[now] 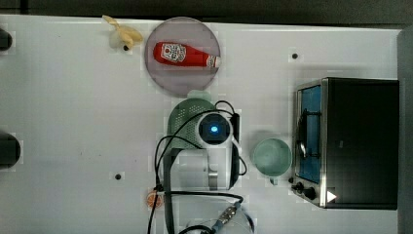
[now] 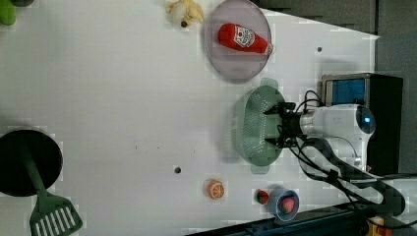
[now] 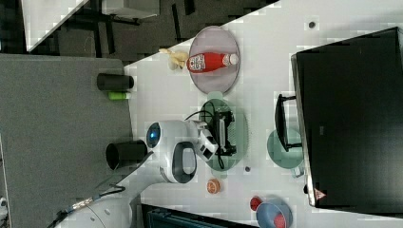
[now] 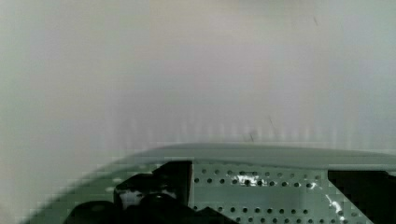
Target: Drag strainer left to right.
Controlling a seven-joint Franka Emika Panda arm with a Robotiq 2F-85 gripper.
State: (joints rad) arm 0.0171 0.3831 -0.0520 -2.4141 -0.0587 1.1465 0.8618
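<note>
The strainer (image 1: 182, 117) is a pale mint-green oval colander dotted with small holes. It sits on the white table just below the plate in the top view, partly covered by my wrist. In the left view my gripper (image 2: 270, 127) reaches down into the strainer (image 2: 248, 128) bowl, open, with one finger toward each long end and nothing between them. The right view shows the same: my gripper (image 3: 227, 134) is spread inside the strainer (image 3: 241, 128). Up close, the wrist view has the perforated wall and rim of the strainer (image 4: 261, 179) between my two dark fingers (image 4: 170, 179).
A grey plate (image 1: 163, 73) with a ketchup bottle (image 1: 185, 54) touches the strainer's far tab. A smooth mint cup (image 1: 271, 156) and a toaster oven (image 1: 355, 141) stand on the top view's right. Also about are a banana (image 1: 122, 35), an orange slice (image 2: 215, 189) and a blue bowl (image 2: 284, 203).
</note>
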